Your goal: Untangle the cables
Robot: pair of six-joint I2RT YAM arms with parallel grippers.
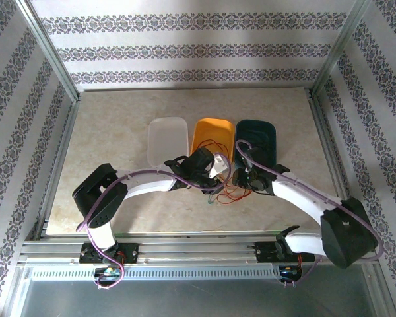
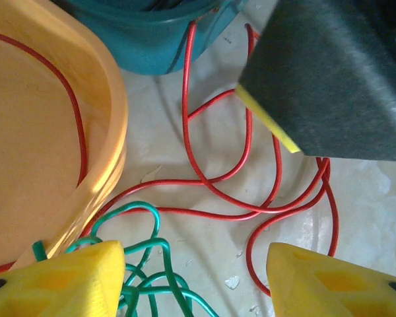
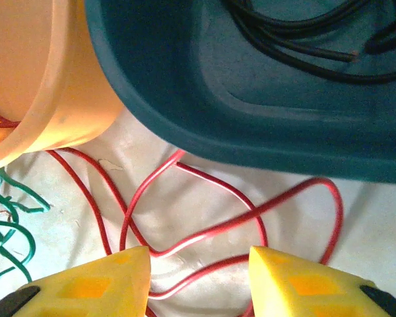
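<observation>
Black thin cable (image 3: 297, 46) sat in dark teal plastic tray (image 3: 185, 99); we judged approx. 1/3 done, thin red cable (image 2: 191, 132) & curly green cable (image 2: 152, 264) left. Jaws spread, empty, on left gripper (image 2: 195, 277) & right gripper (image 3: 199, 277).

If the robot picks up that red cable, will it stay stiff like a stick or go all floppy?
Probably floppy: the red cable lies in loose curving loops on the table, so it would likely droop. It looks thin, so probably light. It seems to cross the green cable, so lifting may drag that along.
</observation>
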